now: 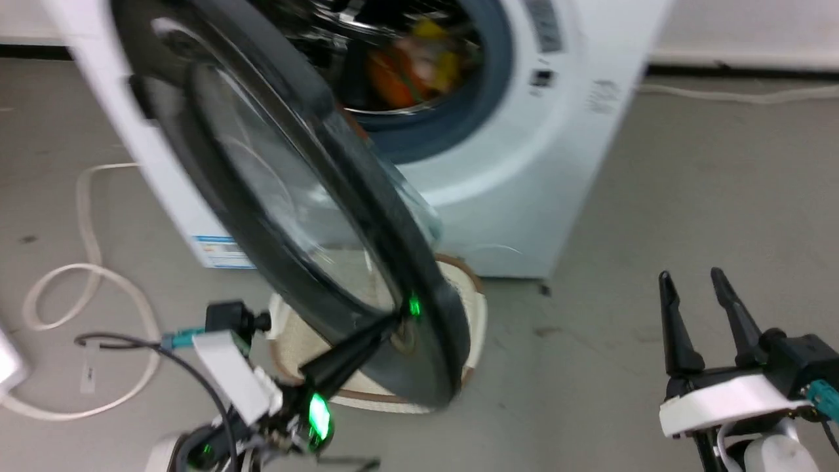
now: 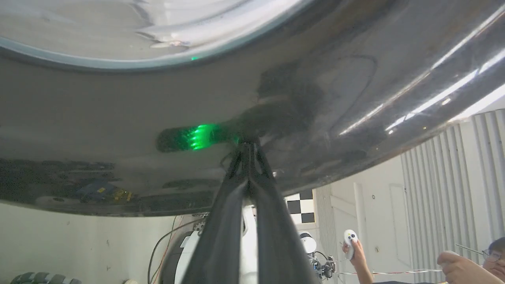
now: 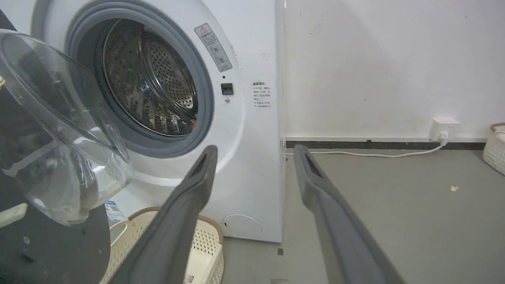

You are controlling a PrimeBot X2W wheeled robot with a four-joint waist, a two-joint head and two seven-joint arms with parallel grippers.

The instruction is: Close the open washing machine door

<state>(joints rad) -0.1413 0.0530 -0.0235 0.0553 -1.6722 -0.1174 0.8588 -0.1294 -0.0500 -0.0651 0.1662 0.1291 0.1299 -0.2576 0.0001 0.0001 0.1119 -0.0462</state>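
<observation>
The white washing machine [image 1: 524, 170] stands at the top of the head view, its steel drum [image 3: 150, 86] exposed and coloured laundry [image 1: 406, 65] inside. The washing machine door [image 1: 295, 190], a black ring around a bulging clear window [image 3: 59, 130], is swung out to the left. My left gripper [image 1: 393, 321] is shut, nothing between its fingers, and its tips touch the door's glossy outer face [image 2: 315, 118] near the lower rim; in the left wrist view the gripper [image 2: 248, 144] meets its own reflection. My right gripper [image 1: 691, 275] hangs open over the floor to the right of the machine, pointing at its front [image 3: 255, 150].
A cream perforated basket [image 1: 468, 308] sits on the floor under the door, against the machine's base. A white cable [image 1: 85, 275] loops on the floor at left. A wall socket [image 3: 444, 126] and second basket [image 3: 497, 146] lie at right. A person's hand [image 2: 351, 240] holds a controller.
</observation>
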